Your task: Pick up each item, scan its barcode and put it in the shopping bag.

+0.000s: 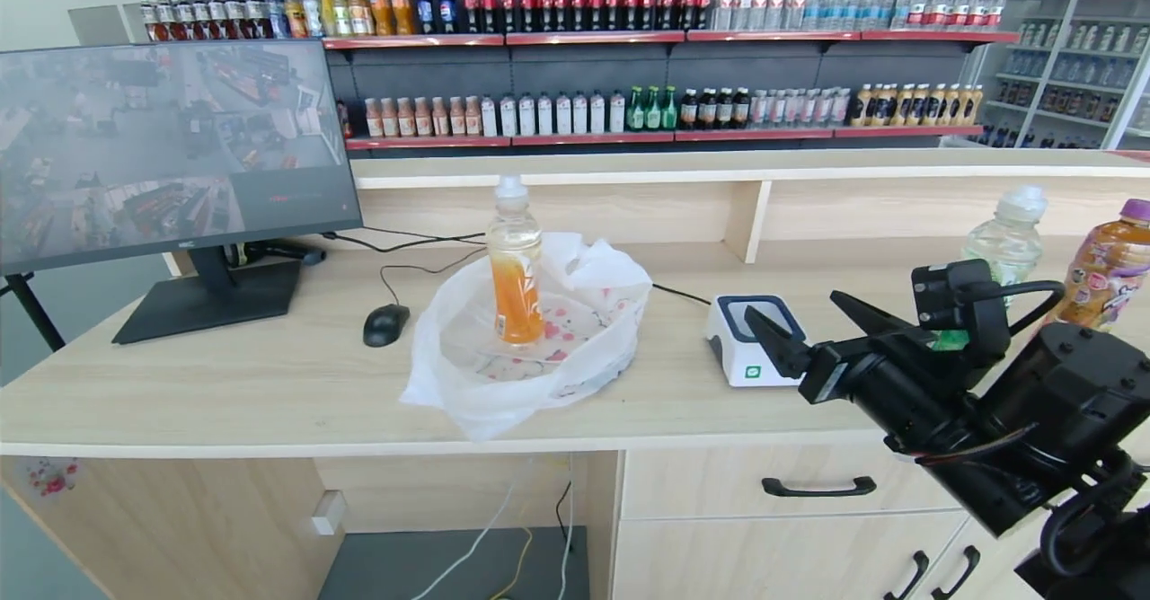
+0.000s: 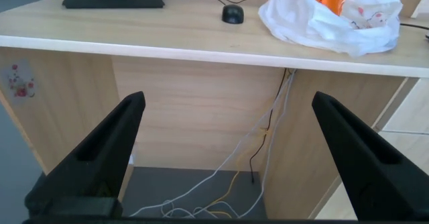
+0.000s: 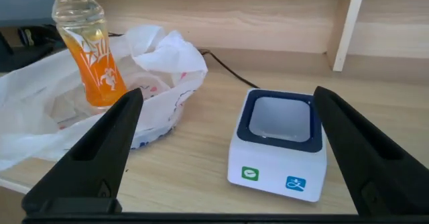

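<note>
Orange bottle point(image 1: 515, 268): upright in shopping bag point(image 1: 467, 384), left of right gripper point(image 1: 791, 305)
Scanner point(image 1: 750, 339): just ahead of right gripper
Right gripper: fingers spread
Left gripper point(image 2: 228, 100): fingers spread

Counter point(image 1: 269, 384) held 3 bottles: 1 orange drink bottle point(image 1: 515, 268), 1 green drink bottle point(image 1: 1008, 239), 1 purple-capped bottle point(image 1: 1107, 268). Also 1 white shopping bag point(image 1: 449, 375), 1 barcode scanner point(image 1: 750, 348), 1 black mouse point(image 1: 385, 324), 1 monitor point(image 1: 162, 146). 3 black drawer handles point(image 1: 818, 488) showed on the cabinet front. Back wall had 2 red-edged shelves point(image 1: 584, 39) of bottled drinks, too many to count.
</note>
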Controlling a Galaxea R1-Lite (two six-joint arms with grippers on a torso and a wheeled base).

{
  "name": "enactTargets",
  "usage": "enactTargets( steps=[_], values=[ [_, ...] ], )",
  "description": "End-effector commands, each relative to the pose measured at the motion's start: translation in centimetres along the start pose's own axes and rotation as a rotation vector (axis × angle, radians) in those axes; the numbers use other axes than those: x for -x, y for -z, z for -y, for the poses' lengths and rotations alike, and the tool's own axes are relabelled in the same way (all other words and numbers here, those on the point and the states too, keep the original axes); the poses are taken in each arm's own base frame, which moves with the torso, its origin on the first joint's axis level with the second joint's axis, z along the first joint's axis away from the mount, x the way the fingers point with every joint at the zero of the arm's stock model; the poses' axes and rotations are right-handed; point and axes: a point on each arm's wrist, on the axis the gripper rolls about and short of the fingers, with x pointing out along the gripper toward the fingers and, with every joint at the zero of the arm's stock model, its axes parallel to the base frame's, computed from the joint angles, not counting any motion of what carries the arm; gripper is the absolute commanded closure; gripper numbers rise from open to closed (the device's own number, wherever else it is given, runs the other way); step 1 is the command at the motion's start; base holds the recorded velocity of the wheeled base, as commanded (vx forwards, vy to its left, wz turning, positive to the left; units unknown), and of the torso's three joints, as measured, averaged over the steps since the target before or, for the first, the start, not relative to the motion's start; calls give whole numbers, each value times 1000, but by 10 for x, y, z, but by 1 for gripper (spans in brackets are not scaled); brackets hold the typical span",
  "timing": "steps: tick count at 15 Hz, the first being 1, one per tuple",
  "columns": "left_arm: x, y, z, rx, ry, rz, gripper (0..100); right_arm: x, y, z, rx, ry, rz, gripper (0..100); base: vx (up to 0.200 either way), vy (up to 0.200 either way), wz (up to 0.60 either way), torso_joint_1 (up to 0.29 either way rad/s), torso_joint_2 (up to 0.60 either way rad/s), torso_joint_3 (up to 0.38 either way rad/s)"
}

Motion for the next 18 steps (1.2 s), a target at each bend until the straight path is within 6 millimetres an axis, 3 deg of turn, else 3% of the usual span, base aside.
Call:
enactTargets(
  steps=[1, 8, 18],
  values=[
    [0, 0, 0, 0, 0, 0, 0, -3, 12, -3, 14, -10, -46, 0, 0, -200, 0, 2, 2, 7],
    [0, 0, 0, 0, 0, 0, 0, -19, 14, -4, 36, -5, -24, 0, 0, -200, 0, 1, 3, 3],
    [0, 0, 0, 0, 0, 0, 0, -4, 16, -6, 37, -21, -58, 0, 0, -180, 0, 3, 2, 3]
  ],
)
